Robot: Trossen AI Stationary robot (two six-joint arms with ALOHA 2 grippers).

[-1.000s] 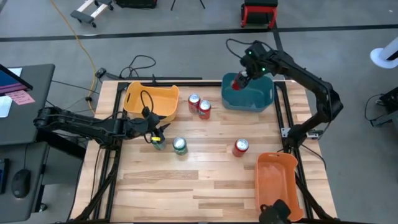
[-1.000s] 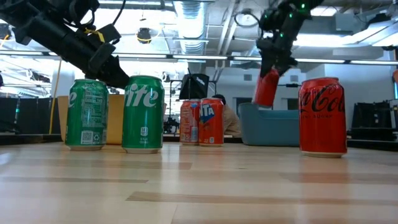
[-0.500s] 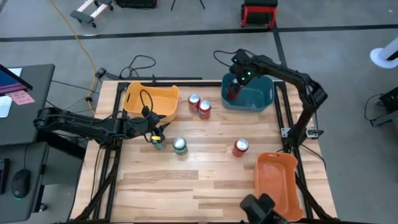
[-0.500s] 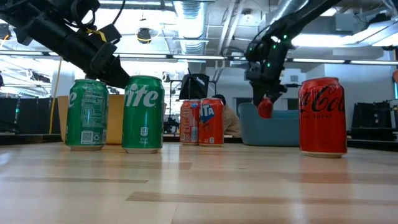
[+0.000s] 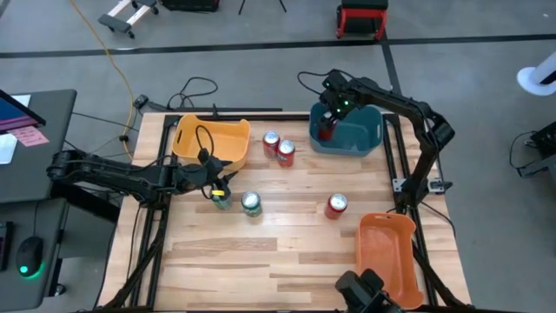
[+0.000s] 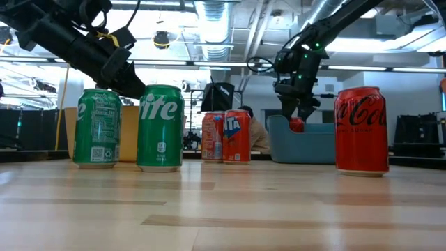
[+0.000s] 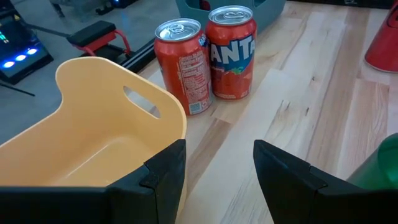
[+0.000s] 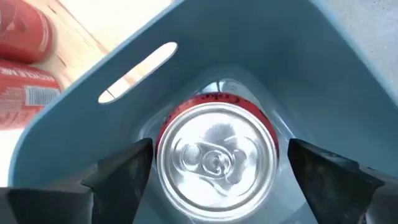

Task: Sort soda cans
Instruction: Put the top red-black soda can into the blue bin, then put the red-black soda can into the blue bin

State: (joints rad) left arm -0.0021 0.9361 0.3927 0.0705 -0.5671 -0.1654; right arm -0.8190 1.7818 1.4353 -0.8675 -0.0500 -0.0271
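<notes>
With the right hand point(image 8: 214, 171) spread wide around a red can point(image 8: 216, 149) set upright in the blue bin point(image 8: 323, 74), the can could be tipped if clipped during withdrawal.

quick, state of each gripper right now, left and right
Left gripper: open, holding nothing, beside the yellow bin.
Right gripper: open, fingers either side of a red can in the blue bin.
</notes>
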